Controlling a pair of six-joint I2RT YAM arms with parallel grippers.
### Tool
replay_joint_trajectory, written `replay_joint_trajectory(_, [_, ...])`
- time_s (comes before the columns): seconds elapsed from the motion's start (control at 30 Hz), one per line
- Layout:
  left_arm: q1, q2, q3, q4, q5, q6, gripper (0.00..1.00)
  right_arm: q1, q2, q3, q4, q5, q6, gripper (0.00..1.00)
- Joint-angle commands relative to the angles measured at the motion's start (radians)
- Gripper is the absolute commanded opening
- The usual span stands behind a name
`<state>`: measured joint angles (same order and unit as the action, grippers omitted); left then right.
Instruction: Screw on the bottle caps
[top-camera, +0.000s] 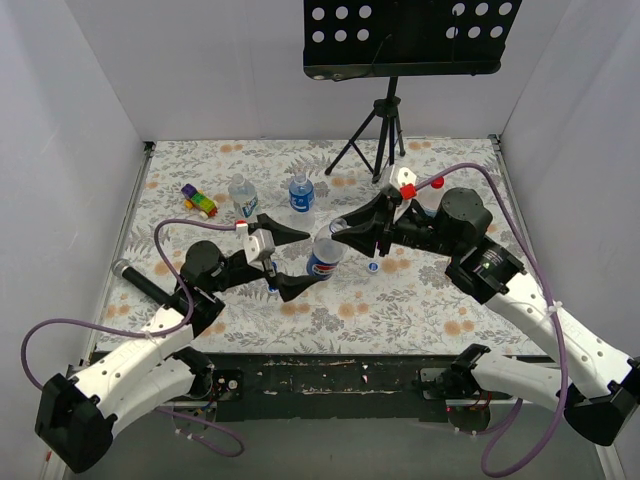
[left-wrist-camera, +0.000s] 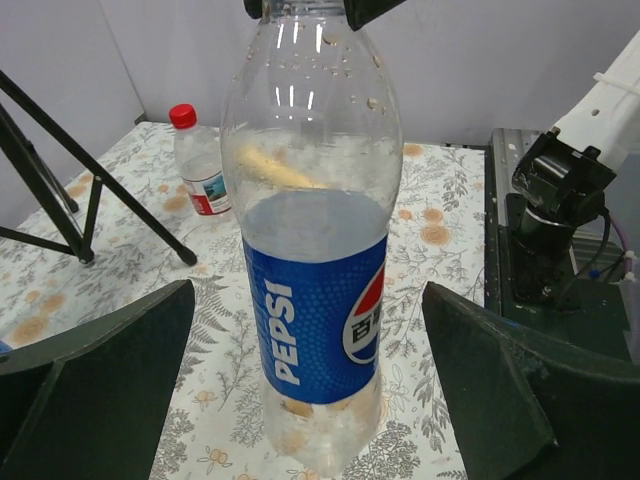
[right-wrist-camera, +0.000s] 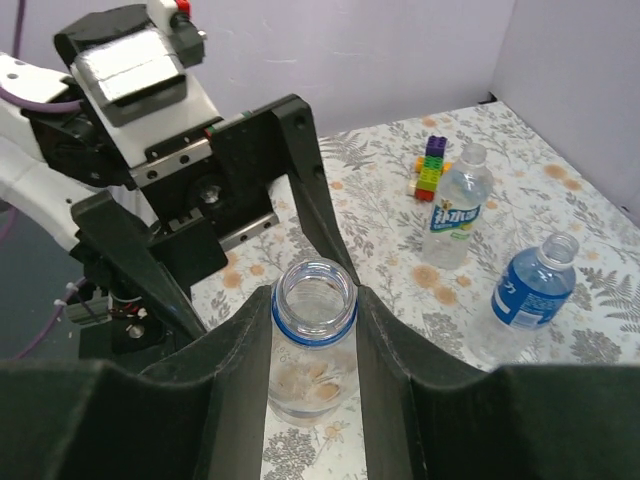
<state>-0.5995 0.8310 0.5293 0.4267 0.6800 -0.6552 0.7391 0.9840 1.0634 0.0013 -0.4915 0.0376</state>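
Observation:
A clear Pepsi bottle (top-camera: 326, 262) with a blue label is held upright above mid table, its mouth open and capless (right-wrist-camera: 314, 298). My right gripper (right-wrist-camera: 314, 320) is shut on its neck, one finger on each side, seen also from above (top-camera: 338, 230). My left gripper (left-wrist-camera: 310, 385) is open, its fingers (left-wrist-camera: 90, 380) wide apart on either side of the bottle's body without touching it. Two more capless bottles (top-camera: 242, 195) (top-camera: 301, 193) stand at the back left. A bottle with a red cap (left-wrist-camera: 200, 160) stands behind. A small blue cap (top-camera: 373, 267) lies on the table right of the Pepsi bottle.
A multicoloured toy block (top-camera: 198, 201) lies at the back left. A black music stand's tripod (top-camera: 380, 130) stands at the back centre. A dark rod (top-camera: 140, 280) lies near the left edge. White walls close in three sides.

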Motion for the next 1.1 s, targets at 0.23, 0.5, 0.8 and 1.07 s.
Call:
replay_joint_trajectory(0.23, [-0.063,0.026,-0.018,0.007,-0.034,0.039,0.98,0.068,-0.005,-0.016,0.131,0.011,0.041,0.01])
replay_joint_trajectory(0.5, [-0.068,0.048,-0.006,-0.002,-0.027,0.028,0.88,0.074,-0.019,-0.023,0.155,0.014,0.050,0.01])
replay_joint_trajectory(0.8, [-0.068,0.063,0.004,0.007,-0.063,-0.021,0.75,0.077,-0.018,-0.037,0.170,0.007,0.050,0.01])
replay_joint_trajectory(1.07, [-0.068,0.068,0.011,0.004,-0.074,-0.035,0.65,0.080,-0.015,-0.039,0.184,0.001,0.051,0.01])
